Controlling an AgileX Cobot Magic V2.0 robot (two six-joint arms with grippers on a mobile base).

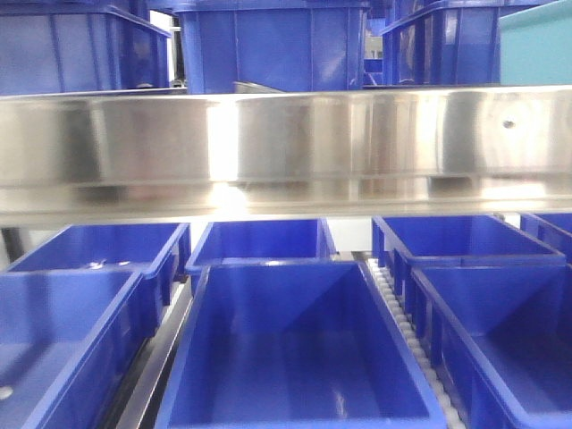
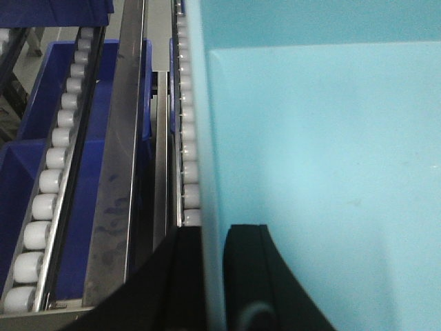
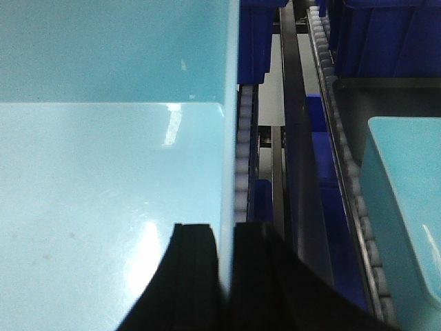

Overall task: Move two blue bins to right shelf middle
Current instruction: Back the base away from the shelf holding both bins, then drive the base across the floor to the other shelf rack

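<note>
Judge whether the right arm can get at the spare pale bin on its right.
Probably not: the right claw grips the wall of the first pale bin. The spare pale bin lies beyond the rail, but that claw is busy.

The left end effector (image 2: 212, 276) gripped the left wall of the first bin (image 2: 324, 172), the right end effector (image 3: 226, 269) its right wall. A roller track (image 2: 187, 152) ran just left; a second bin (image 3: 406, 200) lay right, apart.

Front view faces the steel rail (image 1: 286, 134), level and close; both wrist views look down into a pale bin (image 2: 331, 172)
</note>
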